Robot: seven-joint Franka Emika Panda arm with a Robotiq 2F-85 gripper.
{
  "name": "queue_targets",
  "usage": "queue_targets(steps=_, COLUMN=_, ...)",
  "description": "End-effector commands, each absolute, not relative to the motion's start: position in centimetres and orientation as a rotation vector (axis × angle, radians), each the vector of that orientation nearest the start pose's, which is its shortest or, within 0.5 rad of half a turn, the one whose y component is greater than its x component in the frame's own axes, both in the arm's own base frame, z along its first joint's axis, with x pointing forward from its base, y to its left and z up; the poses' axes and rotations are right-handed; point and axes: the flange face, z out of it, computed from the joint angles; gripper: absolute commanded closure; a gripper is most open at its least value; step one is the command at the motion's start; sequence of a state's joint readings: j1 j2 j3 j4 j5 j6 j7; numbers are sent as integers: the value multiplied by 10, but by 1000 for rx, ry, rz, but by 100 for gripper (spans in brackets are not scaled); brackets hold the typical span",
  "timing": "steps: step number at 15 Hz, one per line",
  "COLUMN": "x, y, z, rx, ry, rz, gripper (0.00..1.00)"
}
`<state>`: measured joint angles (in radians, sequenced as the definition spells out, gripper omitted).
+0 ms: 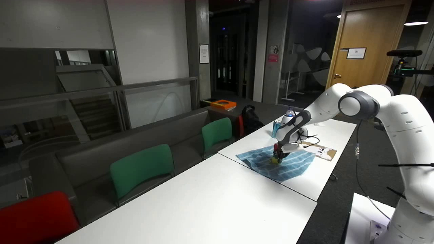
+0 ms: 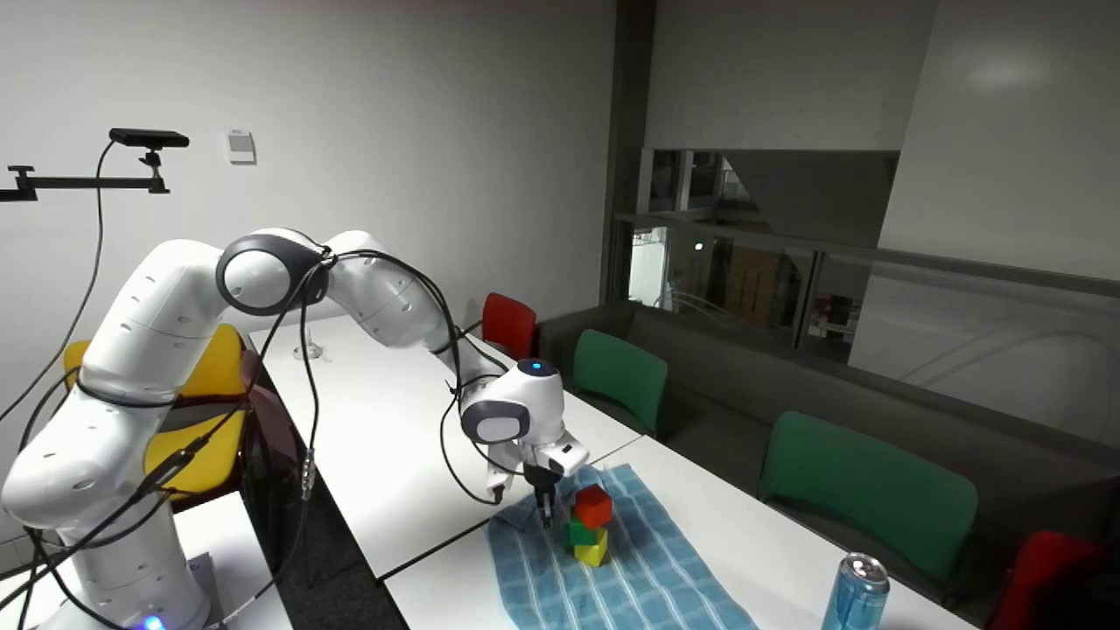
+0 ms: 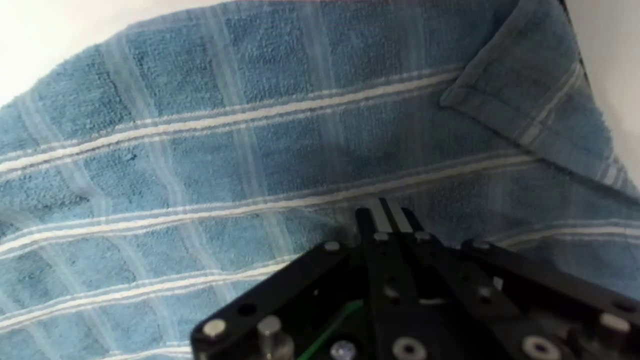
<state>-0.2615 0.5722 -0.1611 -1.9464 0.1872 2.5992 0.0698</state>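
Blocks on the blue towel, your jaws closed beside them

You have three in a tight group in an exterior view: red block highest and turned corner-on, green block below it, yellow block lowest in sight, under the green. Whether the red bears on one or both, you cannot tell from here.

Your jaws point down just beside the group, set narrow, pale fingertips side by side with a thin dark line between. Contact with the cloth: hard to tell.

White-striped towel spreads beneath your tips; one corner folded over, clear in the wrist view. It lies on a white worktop, at the seam with a second one. Flat card, brown-edged, just beside the towel. Blue can upright on the worktop, apart from the cloth.

Farther out, your white arm arches over the worktop from its base. Along the long side, green chairs, red chairs, dark sofa behind them.
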Motion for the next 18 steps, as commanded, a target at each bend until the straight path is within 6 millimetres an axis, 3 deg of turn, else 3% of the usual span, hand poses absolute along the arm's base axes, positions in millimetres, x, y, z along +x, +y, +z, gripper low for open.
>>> queue_targets(steps=1, x=550, y=-250, z=218, rx=-2963, ry=833, rz=-104, gripper=100)
queue_targets(steps=10, x=509, y=-245, z=244, rx=-2960, ry=817, rz=-144, gripper=100)
queue_targets(steps=18, x=464, y=-252, z=271, rx=-2949, ry=947, rz=-359, gripper=100)
